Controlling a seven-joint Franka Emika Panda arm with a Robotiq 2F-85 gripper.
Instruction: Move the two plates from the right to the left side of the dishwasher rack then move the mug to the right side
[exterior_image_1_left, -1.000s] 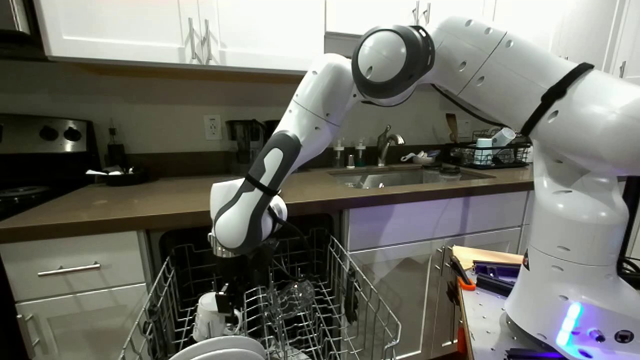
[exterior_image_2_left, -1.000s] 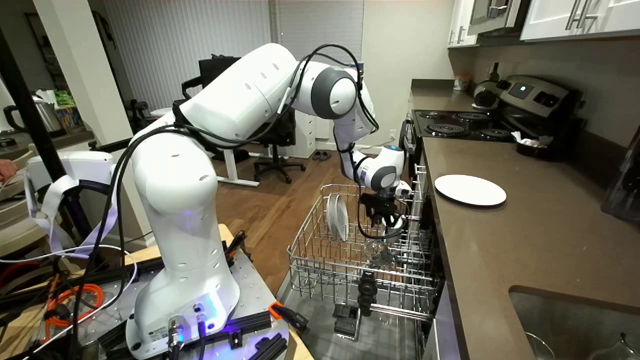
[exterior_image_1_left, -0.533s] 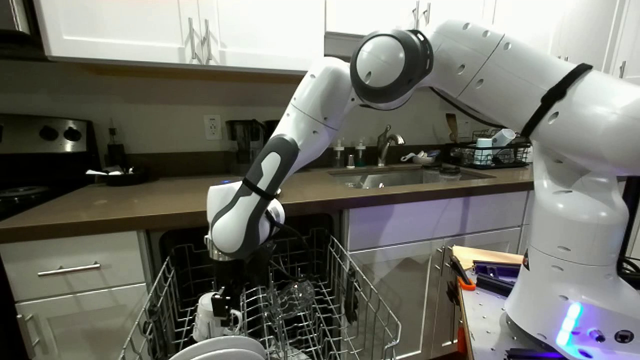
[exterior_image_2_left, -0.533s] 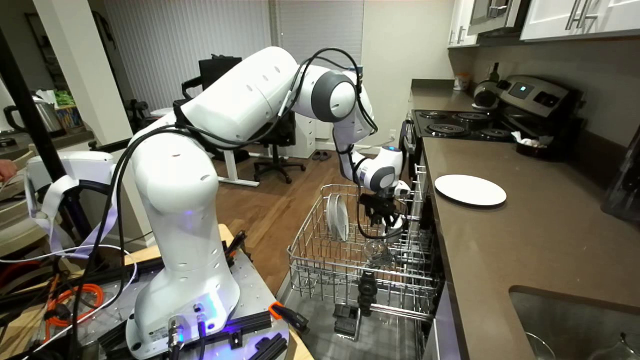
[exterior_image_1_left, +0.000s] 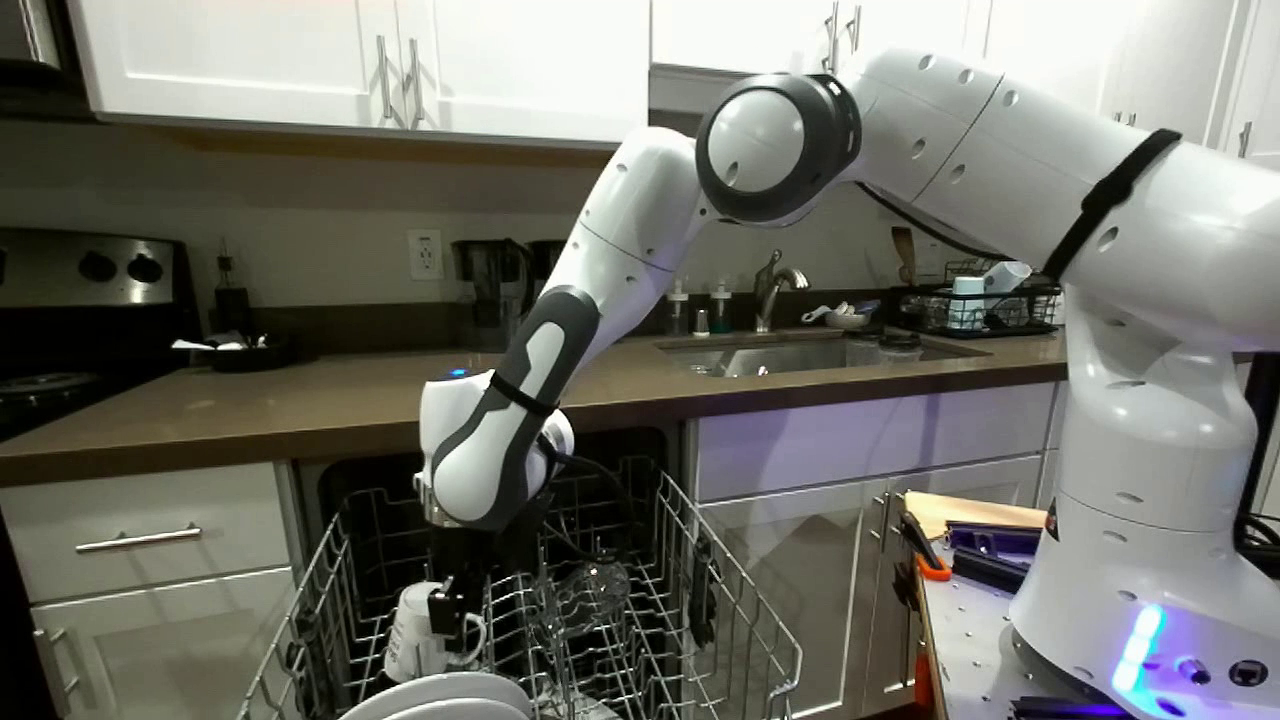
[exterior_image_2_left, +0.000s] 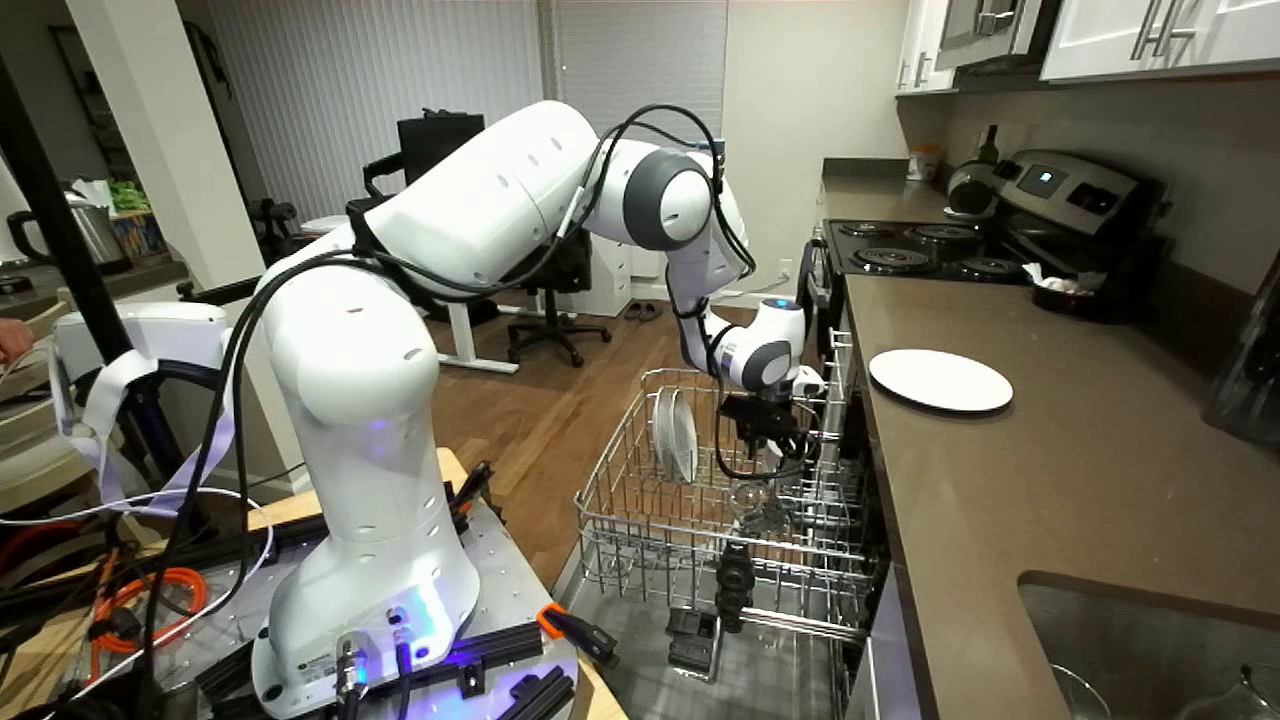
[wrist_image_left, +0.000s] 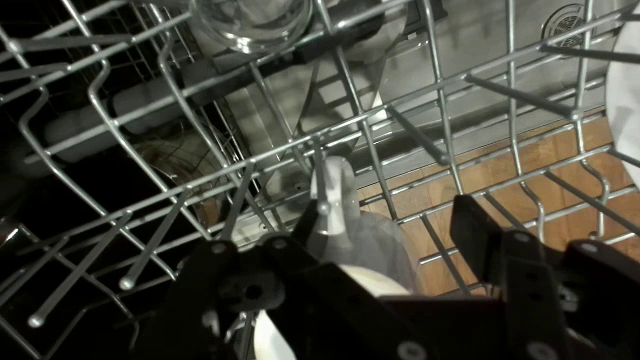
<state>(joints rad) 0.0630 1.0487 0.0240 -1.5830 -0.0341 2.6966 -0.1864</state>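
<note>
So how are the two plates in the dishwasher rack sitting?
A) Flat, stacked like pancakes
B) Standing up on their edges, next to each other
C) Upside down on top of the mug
B: in an exterior view the two plates look tall and narrow, standing on edge side by side in the dishwasher rack, with the mug apart from under them.

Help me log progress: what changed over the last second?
The arm and its hand have sunk slightly; no grasp or release shows. The two plates and dishwasher rack stayed put; the mug shows no clear shift.
</note>
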